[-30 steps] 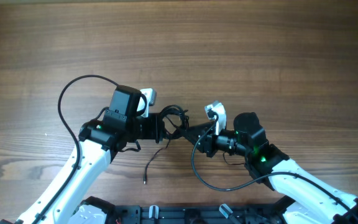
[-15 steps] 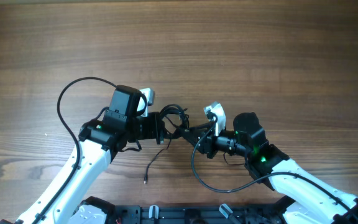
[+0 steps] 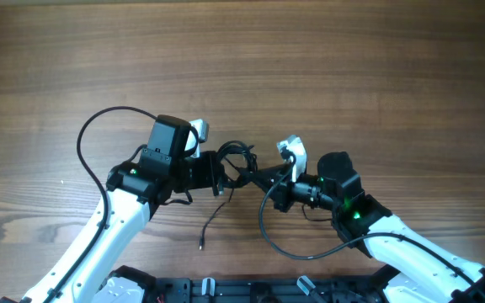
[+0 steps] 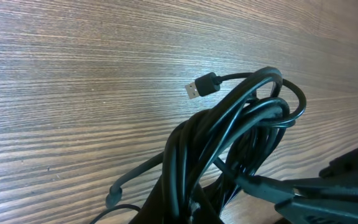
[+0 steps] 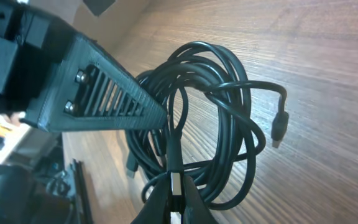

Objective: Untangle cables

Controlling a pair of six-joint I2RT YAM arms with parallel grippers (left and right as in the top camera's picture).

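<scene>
Little was untangled: the cables (image 3: pixel 236 158) were held coiled between the clamped left gripper (image 3: pixel 222 172) and right gripper (image 3: pixel 263 178), one strand (image 3: pixel 210 222) freed.

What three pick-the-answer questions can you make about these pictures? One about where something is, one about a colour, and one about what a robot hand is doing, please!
1. Where is the coiled bundle of thin black cables?
A. Between the two grippers
B. Far away from both grippers
C. Lying on top of a gripper

2. What colour is the metal tip of the small black plug?
A. Red
B. Silver
C. Green

3. What is the right gripper doing?
A. Standing wide open
B. Shut on one cable strand
C. Holding a cup

Answers:
1 A: the overhead view shows the bundle between the left gripper and the right gripper.
2 B: the left wrist view shows a shiny silver tip.
3 B: the right wrist view shows its fingers pinched together on a strand.
</scene>
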